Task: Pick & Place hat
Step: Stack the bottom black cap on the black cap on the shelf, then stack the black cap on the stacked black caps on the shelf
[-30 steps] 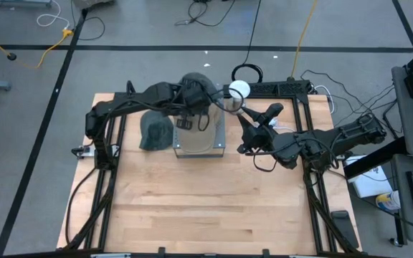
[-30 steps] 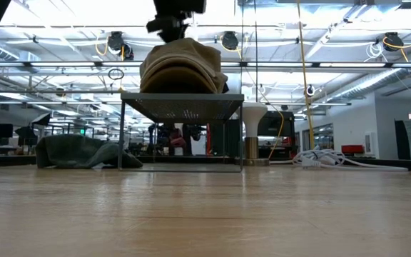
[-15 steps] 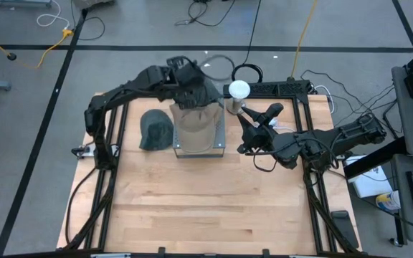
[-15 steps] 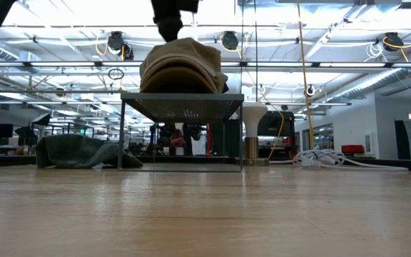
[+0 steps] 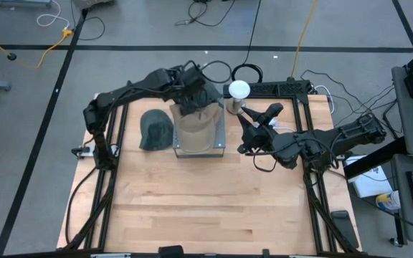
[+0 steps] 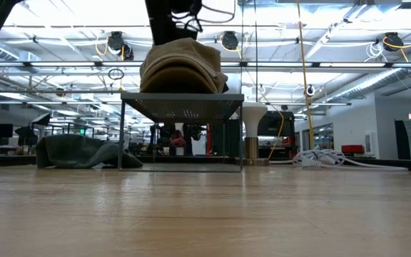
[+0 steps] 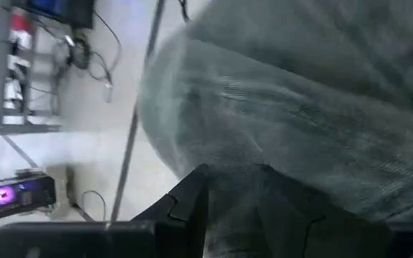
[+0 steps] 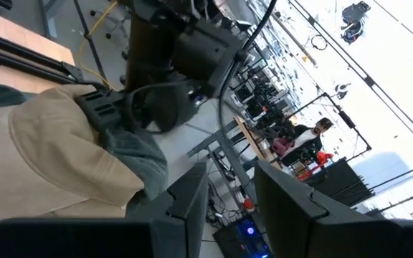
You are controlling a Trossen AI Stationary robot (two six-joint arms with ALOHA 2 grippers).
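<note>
Bare light wooden tabletop (image 5: 192, 208) nearest. Beige fabric hat (image 6: 182, 66) sits on grey wire-mesh stand (image 6: 182, 106); dark green crumpled hat (image 5: 155, 130) lies beside it. Left tool (image 5: 189, 97) over beige hat's far edge, fingers hidden, can't tell. Right tool (image 5: 244, 130) just beside stand, jaws narrowly parted, empty.

The left arm reaches from the table's left edge toward the far centre, elbow bent, its left gripper (image 5: 192, 92) pointing down at the far side, fingers (image 7: 192, 204) parted. The right arm stretches high from the right edge toward the centre, its right gripper (image 5: 244, 137) hovering with fingers (image 8: 188, 193) apart.
</note>
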